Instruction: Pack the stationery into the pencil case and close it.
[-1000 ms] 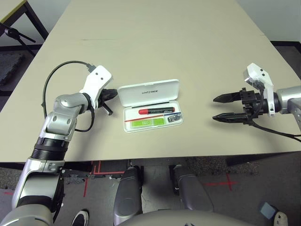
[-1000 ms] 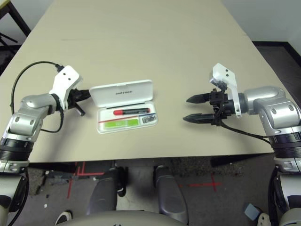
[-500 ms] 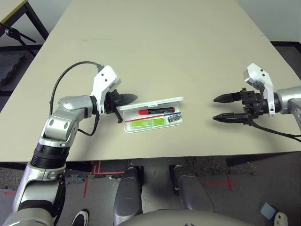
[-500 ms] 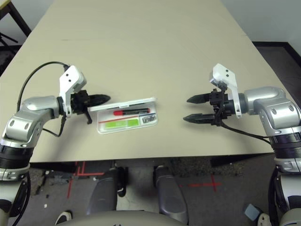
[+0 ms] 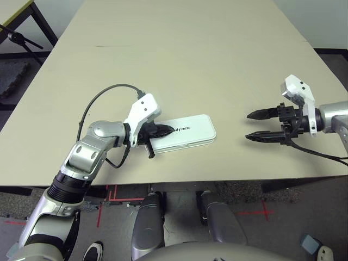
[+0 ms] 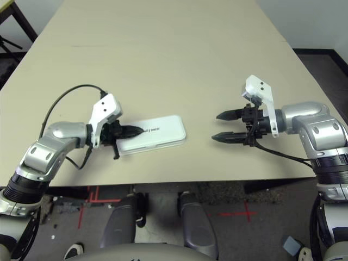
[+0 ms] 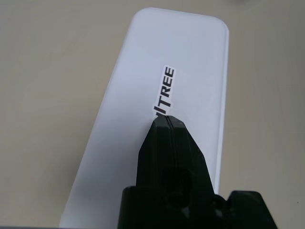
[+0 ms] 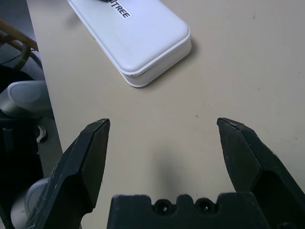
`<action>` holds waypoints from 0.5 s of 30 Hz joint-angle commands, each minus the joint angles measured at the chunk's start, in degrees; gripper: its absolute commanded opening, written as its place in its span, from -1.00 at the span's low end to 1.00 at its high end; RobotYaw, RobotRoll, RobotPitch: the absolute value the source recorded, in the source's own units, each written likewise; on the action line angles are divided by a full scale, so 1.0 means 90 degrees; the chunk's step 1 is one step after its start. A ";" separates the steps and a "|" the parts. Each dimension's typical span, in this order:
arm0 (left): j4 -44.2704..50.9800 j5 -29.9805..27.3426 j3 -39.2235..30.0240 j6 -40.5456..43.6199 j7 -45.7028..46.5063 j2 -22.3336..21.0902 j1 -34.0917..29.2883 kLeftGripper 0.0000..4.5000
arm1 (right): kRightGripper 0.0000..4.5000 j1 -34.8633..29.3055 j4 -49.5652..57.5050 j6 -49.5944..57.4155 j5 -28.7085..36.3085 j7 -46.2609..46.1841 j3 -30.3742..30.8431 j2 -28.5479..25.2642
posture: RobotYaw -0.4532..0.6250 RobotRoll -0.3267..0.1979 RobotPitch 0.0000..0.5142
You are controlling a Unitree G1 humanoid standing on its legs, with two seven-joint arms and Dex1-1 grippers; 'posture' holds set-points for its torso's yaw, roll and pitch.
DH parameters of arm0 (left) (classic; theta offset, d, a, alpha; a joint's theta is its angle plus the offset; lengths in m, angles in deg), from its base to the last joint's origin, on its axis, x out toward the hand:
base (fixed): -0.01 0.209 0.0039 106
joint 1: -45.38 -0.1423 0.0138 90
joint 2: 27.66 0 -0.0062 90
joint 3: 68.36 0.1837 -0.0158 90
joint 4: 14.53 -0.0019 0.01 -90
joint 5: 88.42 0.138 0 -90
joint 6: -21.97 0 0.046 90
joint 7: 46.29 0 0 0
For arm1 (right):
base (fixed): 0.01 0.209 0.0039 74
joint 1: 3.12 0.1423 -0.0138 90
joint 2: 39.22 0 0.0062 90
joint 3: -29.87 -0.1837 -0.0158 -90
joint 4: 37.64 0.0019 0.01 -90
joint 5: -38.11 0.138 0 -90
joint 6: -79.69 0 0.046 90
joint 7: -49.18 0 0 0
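The white pencil case (image 5: 187, 131) lies flat on the table with its lid down, dark lettering on top. The stationery is hidden from view inside it. My left gripper (image 5: 169, 130) is shut, with its tip resting on the left part of the lid (image 7: 157, 95), just at the lettering. My right gripper (image 5: 249, 125) hangs open well to the right of the case (image 8: 138, 40), with nothing between its fingers.
The beige table (image 5: 179, 49) stretches wide behind the case. Its front edge runs close below the case. A black cable (image 5: 103, 95) loops from my left wrist. Dark floor and a stand (image 5: 19, 38) lie off the table's left side.
The lid has come down from upright to shut over the marker and highlighter. My left gripper moved right and back toward me onto the lid. The right arm has stayed still.
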 commanded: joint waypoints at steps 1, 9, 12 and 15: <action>-0.0046 0.0204 0.0322 0.0066 -0.0140 -0.0212 -0.0177 -0.99 | 1.00 -0.0092 0.0080 -0.0054 -0.0026 -0.0051 0.0022 0.0044 | -0.25 0.25 -0.32; 0.0235 0.0062 0.0558 0.0014 -0.0672 -0.0715 -0.0581 -0.99 | 1.00 -0.0118 0.0032 -0.0135 -0.0060 -0.0137 0.0008 0.0145 | -0.25 0.25 -0.34; 0.0003 0.0174 0.0349 -0.0186 -0.0371 -0.0533 -0.0518 -0.99 | 1.00 -0.0066 -0.0055 -0.0253 -0.0065 -0.0259 -0.0059 0.0265 | -0.24 0.25 -0.35; -0.0274 0.0058 -0.0112 -0.0403 0.0007 -0.0200 -0.0391 -0.73 | 1.00 0.0046 -0.0233 -0.0443 -0.0082 -0.0553 -0.0174 0.0496 | -0.25 0.25 -0.35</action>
